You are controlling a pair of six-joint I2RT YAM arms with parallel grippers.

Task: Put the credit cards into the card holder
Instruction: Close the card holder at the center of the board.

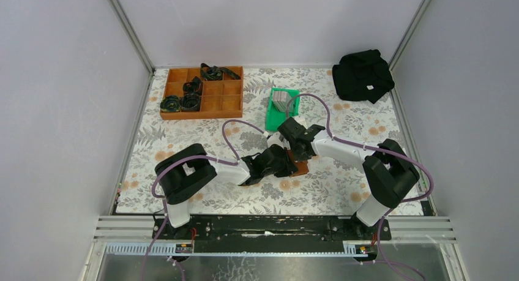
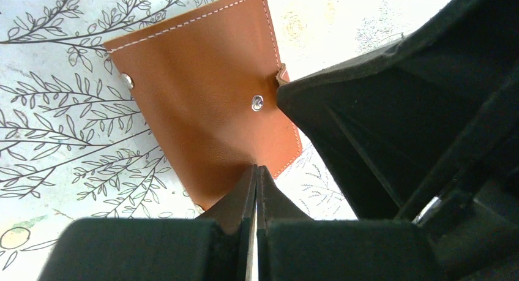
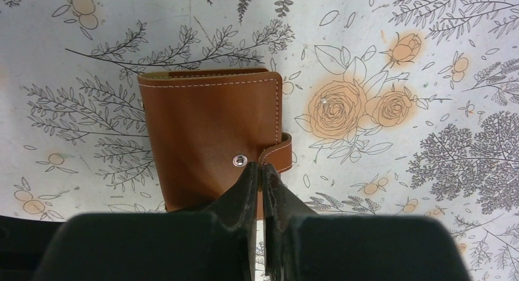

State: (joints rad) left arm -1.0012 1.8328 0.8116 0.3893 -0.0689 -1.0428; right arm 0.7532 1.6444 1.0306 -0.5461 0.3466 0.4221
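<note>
Left fingers (image 2: 242, 198) are shut, tips on the near edge of the folded holder (image 2: 202, 91); right fingers (image 3: 245, 183) stand narrow at its tab (image 3: 280, 151), a pinch I cannot confirm. Well beyond both, cards (image 1: 280, 100) sit stacked in a green bin (image 1: 273, 119) on the bench (image 3: 428, 79); none looks loaded, so opening and filling are all to do; no writing is legible.
</note>
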